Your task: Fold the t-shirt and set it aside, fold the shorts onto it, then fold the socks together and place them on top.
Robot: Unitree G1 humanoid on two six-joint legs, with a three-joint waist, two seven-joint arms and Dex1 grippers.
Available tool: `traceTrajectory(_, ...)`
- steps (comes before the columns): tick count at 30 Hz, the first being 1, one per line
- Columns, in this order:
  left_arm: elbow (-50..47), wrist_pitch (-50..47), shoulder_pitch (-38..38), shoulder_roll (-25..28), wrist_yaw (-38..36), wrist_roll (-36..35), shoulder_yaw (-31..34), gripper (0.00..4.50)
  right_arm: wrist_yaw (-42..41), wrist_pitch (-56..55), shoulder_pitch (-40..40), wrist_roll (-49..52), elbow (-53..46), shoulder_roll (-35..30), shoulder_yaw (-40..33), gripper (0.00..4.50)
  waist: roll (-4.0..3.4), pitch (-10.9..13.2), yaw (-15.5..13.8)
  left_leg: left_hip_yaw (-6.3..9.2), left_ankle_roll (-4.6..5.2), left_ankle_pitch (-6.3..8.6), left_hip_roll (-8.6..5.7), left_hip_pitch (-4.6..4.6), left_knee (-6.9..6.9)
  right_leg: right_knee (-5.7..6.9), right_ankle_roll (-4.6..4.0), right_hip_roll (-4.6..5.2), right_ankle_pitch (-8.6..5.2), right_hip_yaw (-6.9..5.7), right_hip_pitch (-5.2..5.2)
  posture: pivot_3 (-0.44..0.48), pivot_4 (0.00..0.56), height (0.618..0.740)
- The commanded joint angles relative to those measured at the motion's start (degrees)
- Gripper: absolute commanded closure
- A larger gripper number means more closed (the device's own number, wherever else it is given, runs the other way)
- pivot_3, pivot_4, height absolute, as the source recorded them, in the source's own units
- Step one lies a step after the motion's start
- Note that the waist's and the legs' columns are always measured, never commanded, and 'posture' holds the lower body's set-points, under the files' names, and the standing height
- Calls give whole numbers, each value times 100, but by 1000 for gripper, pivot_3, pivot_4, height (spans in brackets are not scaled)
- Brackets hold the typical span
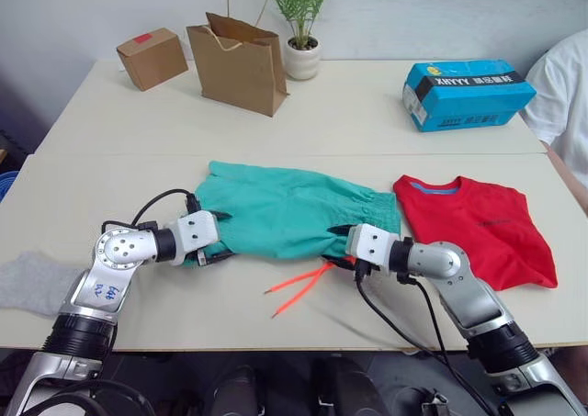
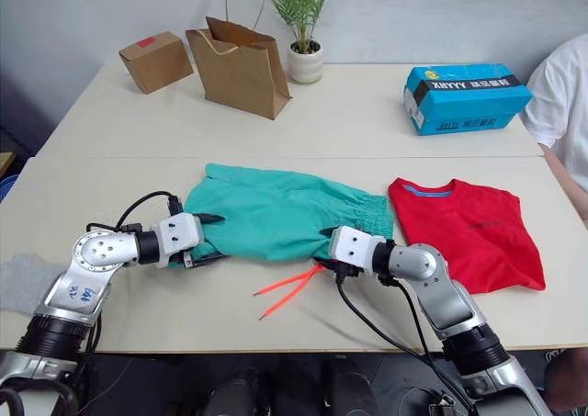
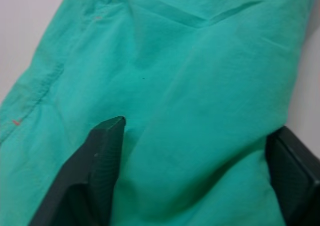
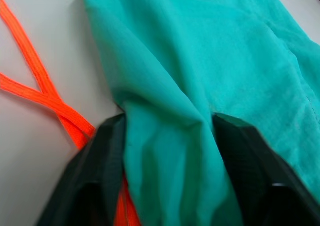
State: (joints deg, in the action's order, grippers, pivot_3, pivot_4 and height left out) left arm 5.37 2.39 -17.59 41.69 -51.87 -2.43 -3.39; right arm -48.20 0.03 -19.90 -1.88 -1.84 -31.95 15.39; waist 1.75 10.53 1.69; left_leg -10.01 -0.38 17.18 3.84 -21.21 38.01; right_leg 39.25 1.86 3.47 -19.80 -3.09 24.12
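With the shorts (image 1: pixel 285 216) lying mid-table beside the folded t-shirt (image 1: pixel 478 225), both the left gripper (image 1: pixel 213 237) and right gripper (image 1: pixel 338 246) have fingers closing on the near hem, so they should lift evenly together.

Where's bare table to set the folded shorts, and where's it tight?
Free: the strip between the shorts and the paper bag, and the far table between plant pot and blue box. Tight: the near edge, with the drawstring, both grippers and the red t-shirt.
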Motion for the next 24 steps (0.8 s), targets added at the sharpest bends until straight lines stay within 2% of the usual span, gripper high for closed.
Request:
traceTrajectory(1, -504, -598, 683, 209, -459, -347, -49, 2049, -40, -184, -25, 5, 12, -93, -122, 2979, -1, -1, 34, 0, -1, 1, 1, 2, -2, -1, 0, 0, 0, 0, 0, 0, 150, 740)
traceTrajectory(5, -1626, -897, 1767, 236, -226, -599, 220, 3373, -514, -212, 339, 377, -500, -508, -296, 4406, -13, -7, 62, 0, -5, 7, 4, 4, -16, -14, 0, 0, -5, 1, 0, 0, 150, 740)
traceTrajectory(8, -2228, -1076, 2220, 283, -28, -630, 497, 4324, -802, -404, 660, 583, -738, -823, -414, 4500, -13, -7, 31, 1, -1, 10, 3, 5, -26, -31, 1, 0, -5, 0, -5, 0, 150, 740)
traceTrajectory(9, -2391, -1132, 2328, 301, 41, -626, 589, 4461, -834, -403, 726, 637, -779, -854, -441, 4500, -13, -7, 26, 3, 2, 12, 3, 10, -26, -34, 1, 0, -5, -1, -12, 0, 150, 740)
traceTrajectory(15, -3308, -1627, 2759, 123, 406, -859, 772, 4461, -832, -218, 1147, 843, -916, -997, -680, 4500, -11, -6, 1, 12, 10, 26, 1, 52, -43, -60, 3, 1, -3, -8, -63, 0, 150, 740)
traceTrajectory(18, -3628, -2191, 2935, -6, 482, -1243, 815, 4500, -1109, 260, 1312, 1049, -875, -1206, -695, 3812, -11, -6, -6, 12, 10, 25, -3, 56, -55, -70, 4, 3, -2, -8, -66, 0, 150, 740)
traceTrajectory(21, -3655, -2338, 2944, -101, 630, -1349, 998, 3874, -1253, -25, 1384, 1296, -910, -1207, -809, 2871, -10, -6, -5, 12, 10, 25, -2, 61, -63, -78, 4, 2, -3, -7, -69, 0, 150, 740)
traceTrajectory(24, -3581, -2238, 3017, 46, 328, -1686, 1454, 2911, -1636, 282, 1658, 2168, -1204, -1296, -1274, 1757, -8, -4, -6, 13, 8, 24, -2, 63, -69, -78, 4, -1, -3, -8, -69, 0, 150, 740)
